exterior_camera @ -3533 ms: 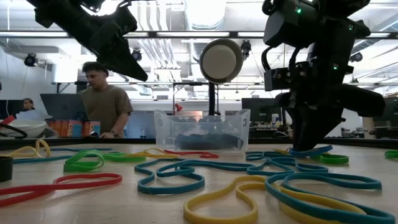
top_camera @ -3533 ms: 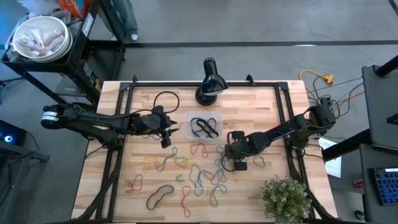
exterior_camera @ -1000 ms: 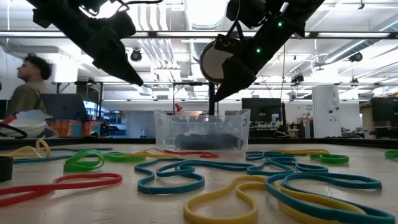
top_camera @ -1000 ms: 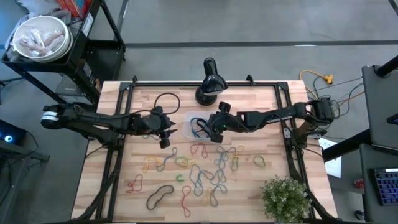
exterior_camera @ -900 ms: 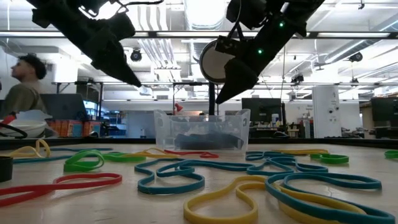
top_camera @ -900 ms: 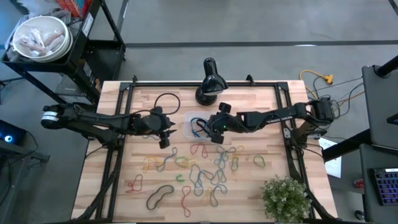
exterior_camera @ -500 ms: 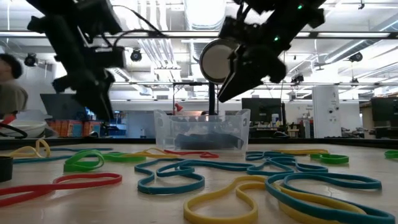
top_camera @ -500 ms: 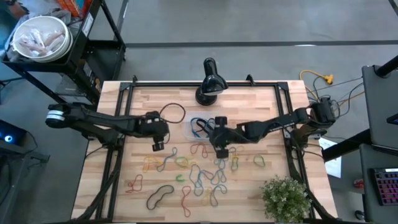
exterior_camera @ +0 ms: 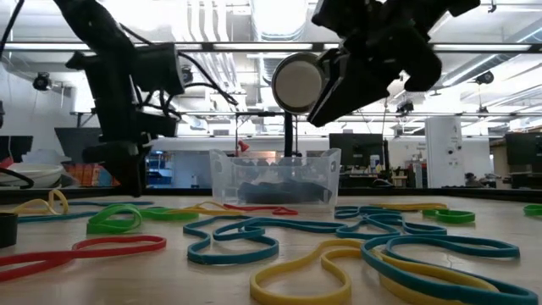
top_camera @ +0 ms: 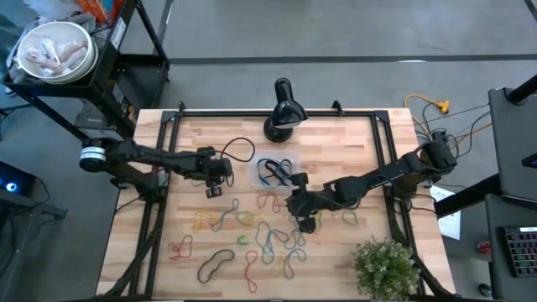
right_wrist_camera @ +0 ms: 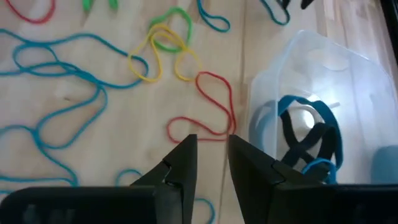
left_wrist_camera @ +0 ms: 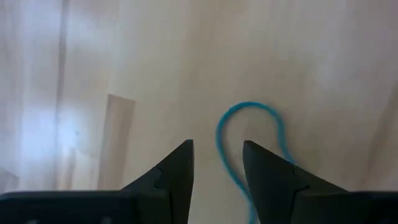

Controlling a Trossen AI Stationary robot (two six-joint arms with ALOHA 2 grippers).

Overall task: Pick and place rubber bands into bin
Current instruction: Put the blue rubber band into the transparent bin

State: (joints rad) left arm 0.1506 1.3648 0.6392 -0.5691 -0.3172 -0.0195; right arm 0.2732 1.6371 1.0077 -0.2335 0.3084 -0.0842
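Rubber bands: many thin coloured loops (blue, red, yellow, green, black) strewn flat on the wooden table, just in front of the bin; several blue and black ones already lie inside it.

Handling, judged: very light, limp, stretchy, prone to tangle; best pinched at a free outer curve, clear of overlaps.

Left gripper: low over the table beside the bin, fingers parted a little, empty, a blue loop just ahead.

Right gripper: above the red band near the bin, fingers slightly apart, holding nothing.
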